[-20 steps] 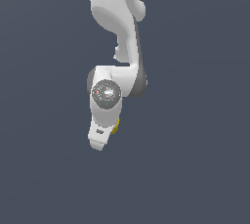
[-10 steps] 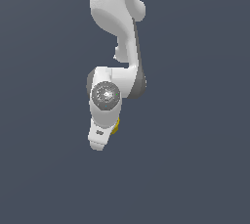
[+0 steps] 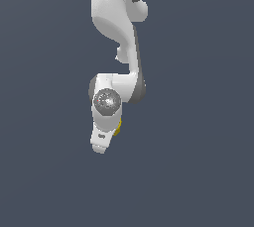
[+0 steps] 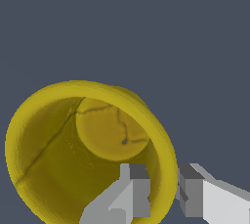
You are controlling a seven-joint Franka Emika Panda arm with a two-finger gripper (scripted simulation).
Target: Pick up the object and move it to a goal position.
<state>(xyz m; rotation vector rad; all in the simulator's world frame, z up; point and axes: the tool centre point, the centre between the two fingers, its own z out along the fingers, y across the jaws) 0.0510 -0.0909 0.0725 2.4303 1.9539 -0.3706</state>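
Observation:
The object, a mustard-yellow cup (image 4: 68, 140), takes up the lower left of the wrist view with its open mouth toward the camera and its cracked-looking bottom visible inside. My gripper (image 4: 163, 176) is shut on the cup's wall: one finger (image 4: 138, 189) is inside the cup and the other is outside the rim. In the exterior view the white gripper (image 3: 100, 145) points downward at the centre, and only a yellow sliver of the cup (image 3: 118, 127) shows behind the hand, the rest hidden by it.
The white arm (image 3: 116, 28) comes down from the top centre of the exterior view. Around it is only a plain dark grey-blue background.

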